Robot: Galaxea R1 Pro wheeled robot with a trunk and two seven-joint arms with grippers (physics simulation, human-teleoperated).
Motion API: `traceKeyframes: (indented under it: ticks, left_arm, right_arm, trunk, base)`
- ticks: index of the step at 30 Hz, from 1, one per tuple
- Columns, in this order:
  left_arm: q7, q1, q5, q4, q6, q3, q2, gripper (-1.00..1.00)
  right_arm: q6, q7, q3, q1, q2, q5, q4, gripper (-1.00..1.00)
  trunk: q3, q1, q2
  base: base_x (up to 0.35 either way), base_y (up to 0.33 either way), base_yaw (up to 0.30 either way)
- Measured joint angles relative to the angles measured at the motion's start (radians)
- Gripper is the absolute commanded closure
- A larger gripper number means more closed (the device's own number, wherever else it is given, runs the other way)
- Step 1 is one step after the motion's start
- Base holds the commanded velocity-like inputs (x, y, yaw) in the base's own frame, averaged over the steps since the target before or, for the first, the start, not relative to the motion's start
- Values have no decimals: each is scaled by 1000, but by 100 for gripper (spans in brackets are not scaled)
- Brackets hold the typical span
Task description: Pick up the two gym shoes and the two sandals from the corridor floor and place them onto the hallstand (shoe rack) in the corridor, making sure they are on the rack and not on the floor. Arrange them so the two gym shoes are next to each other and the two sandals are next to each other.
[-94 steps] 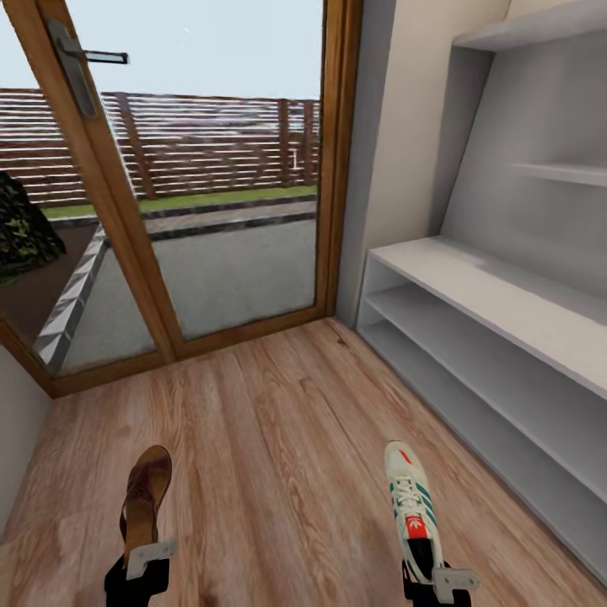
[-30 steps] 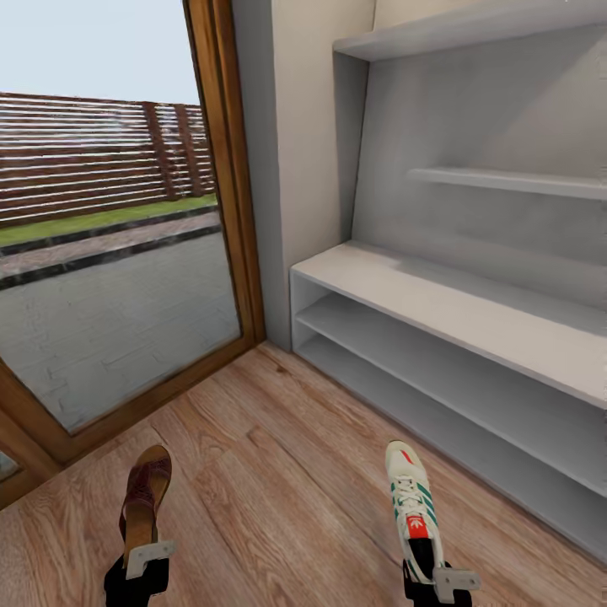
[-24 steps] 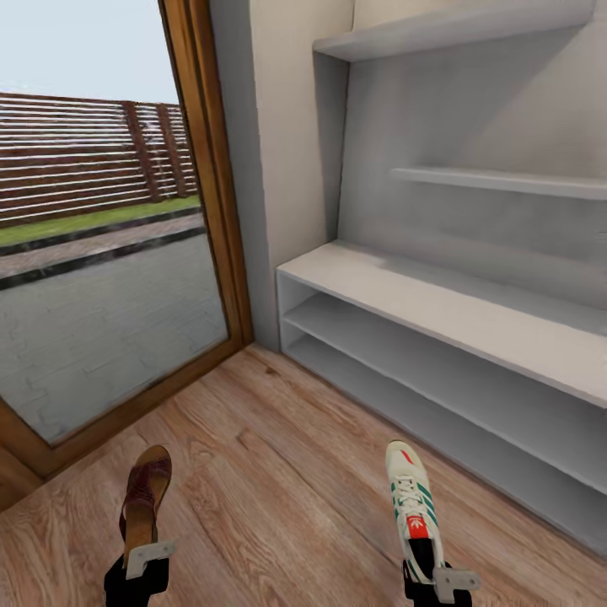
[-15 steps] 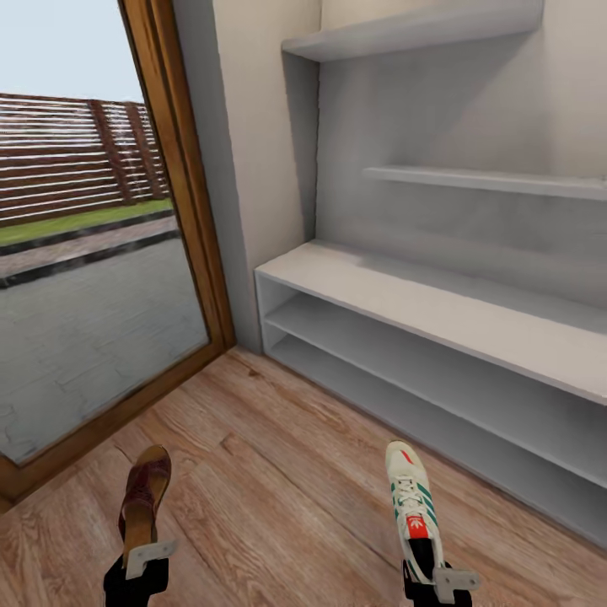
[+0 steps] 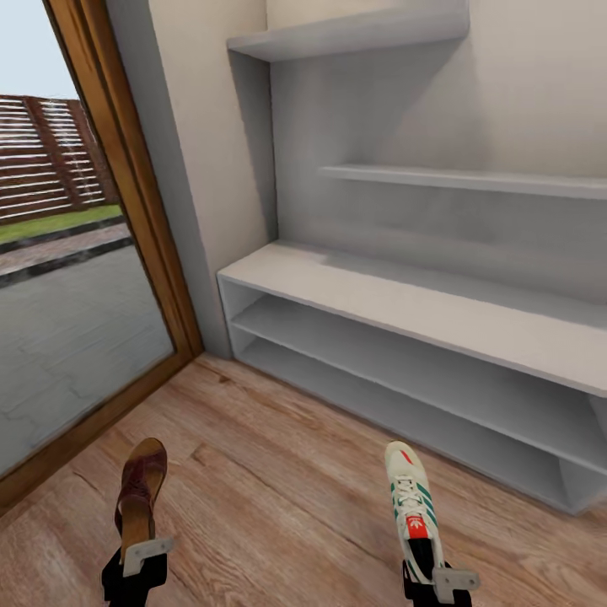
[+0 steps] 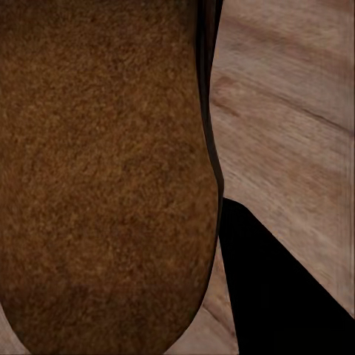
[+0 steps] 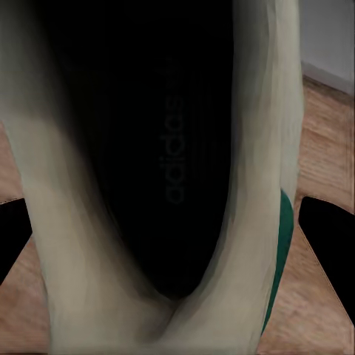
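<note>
Left end effector (image 5: 135,563) low at the head view's bottom edge, clamped on the heel of a brown sandal (image 5: 140,497); sandal points forward, toe away from the robot, carried above the corridor floor (image 5: 278,472). In the left wrist view the tan-brown insole (image 6: 103,170) is right up against the camera, with floor planks beside its edge and a dark finger (image 6: 281,288) at the corner.

Right end effector (image 5: 434,582) also at the bottom edge, clamped on the heel of a white gym shoe (image 5: 410,499) with green stripes and a red-orange tongue, toe forward, off the floor. In the right wrist view the shoe's dark opening (image 7: 148,148) and white collar sit close to the lens, with dark fingers (image 7: 329,244) either side.

Sandal and gym shoe well apart, with a wide strip of bare floor between them.

Hallstand (image 5: 405,308) ahead and to the right, running diagonally away to the right edge. Its worktop front edge is bare along the visible length; two low open shelves beneath it, lower one just above the floor. Left end panel stands near the door frame (image 5: 126,185). Wall shelves above, staggered, one high on the left, one lower on the right. Bare floor between both shoes and the hallstand's front. Glass door on the left, with fence and paving outside.
</note>
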Motion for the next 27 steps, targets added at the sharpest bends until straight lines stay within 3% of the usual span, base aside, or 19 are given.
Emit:
traceKeyframes:
  ticks: [14,27]
  left_arm:
    - [0,0,1,0,-2,0,0,100]
    - [-1,0,0,-1,-2,-1,-1,100]
  right_arm:
    - [0,0,0,0,0,0,0,100]
    - [0,0,0,0,0,0,0,100]
  trunk:
    - [0,0,0]
    - [0,0,0]
  base:
    - [35,24,-268]
    - [178,256,-268]
